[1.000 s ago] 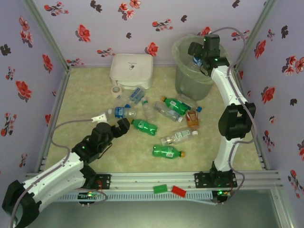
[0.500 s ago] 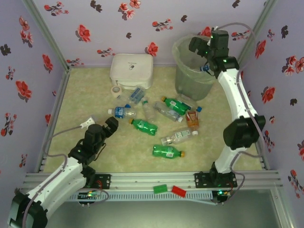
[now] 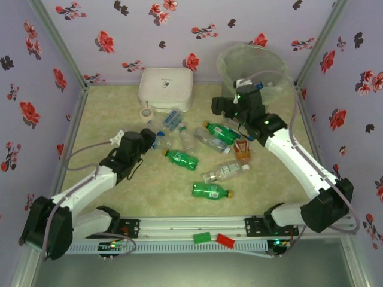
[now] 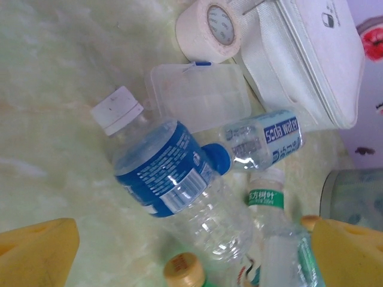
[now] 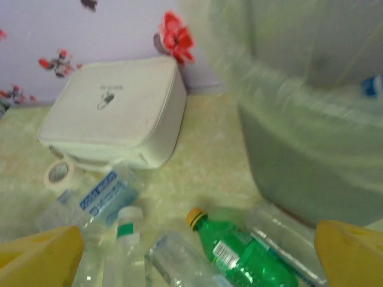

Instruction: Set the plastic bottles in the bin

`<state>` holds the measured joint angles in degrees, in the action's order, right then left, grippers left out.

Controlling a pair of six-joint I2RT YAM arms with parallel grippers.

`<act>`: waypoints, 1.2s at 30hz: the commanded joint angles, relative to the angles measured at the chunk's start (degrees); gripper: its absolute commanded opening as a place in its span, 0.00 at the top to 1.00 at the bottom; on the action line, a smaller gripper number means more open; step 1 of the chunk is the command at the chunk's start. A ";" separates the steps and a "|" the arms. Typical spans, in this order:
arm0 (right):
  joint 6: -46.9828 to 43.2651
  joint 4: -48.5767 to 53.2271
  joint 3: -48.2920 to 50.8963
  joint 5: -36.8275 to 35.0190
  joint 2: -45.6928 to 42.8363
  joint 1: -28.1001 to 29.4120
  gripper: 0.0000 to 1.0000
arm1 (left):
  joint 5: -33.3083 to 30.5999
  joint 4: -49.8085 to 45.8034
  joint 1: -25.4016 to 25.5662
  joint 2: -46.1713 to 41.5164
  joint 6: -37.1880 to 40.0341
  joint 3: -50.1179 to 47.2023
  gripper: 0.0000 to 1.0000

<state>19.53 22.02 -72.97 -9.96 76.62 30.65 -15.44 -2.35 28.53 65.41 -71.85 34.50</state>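
**Both grippers open over the bottle scatter; bin in far right corner**

Top view. The bin (image 3: pixel 229 60), bag-lined, stands upright in the far right corner of the table (image 3: pixel 108 107). The plastic bottles (image 3: pixel 181 159) lie loose mid-table between the white box (image 3: pixel 166 88) and the near rail: three green, the others clear. The tape roll (image 3: pixel 145 113) is just beside the box. The left gripper (image 3: pixel 148 137) is at the left edge of the scatter. The right gripper (image 3: pixel 218 107) is in front of the bin's near wall, beside the far green bottle (image 3: pixel 221 133). Jaw gaps are not legible from here.

Left wrist. The yellow fingers (image 4: pixel 42 248) sit in the two lower corners, spread wide, clamping nothing. Between them lies a blue-label bottle (image 4: pixel 161 179) with a white cap. A soda-water bottle (image 4: pixel 266 139) has its blue cap against the first bottle's side. A clear lidded tub (image 4: pixel 197 95) lies beyond.

Right wrist. Picture soft. Fingers again spread wide and empty. The bin wall is at upper right, and a yellow-capped green bottle lies on the table just before it.
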 commanded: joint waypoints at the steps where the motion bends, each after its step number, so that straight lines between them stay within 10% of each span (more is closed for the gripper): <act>1: 1.57 -1.92 3.38 -1.68 -2.24 2.74 0.00 | -0.72 -6.47 -0.50 4.58 -8.44 5.20 0.00; 16: 5.33 -5.24 16.87 -2.28 -9.04 5.82 0.00 | -1.98 -21.90 -0.49 17.35 -29.56 16.62 0.03; 36: 7.43 -15.89 29.95 3.33 -16.14 6.52 0.00 | 5.66 -22.00 -2.91 36.16 -33.49 27.44 0.05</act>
<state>26.68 9.08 -43.81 -6.66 61.10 36.67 -12.97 -22.81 26.81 99.18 -103.48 60.20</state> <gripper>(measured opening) 0.996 0.950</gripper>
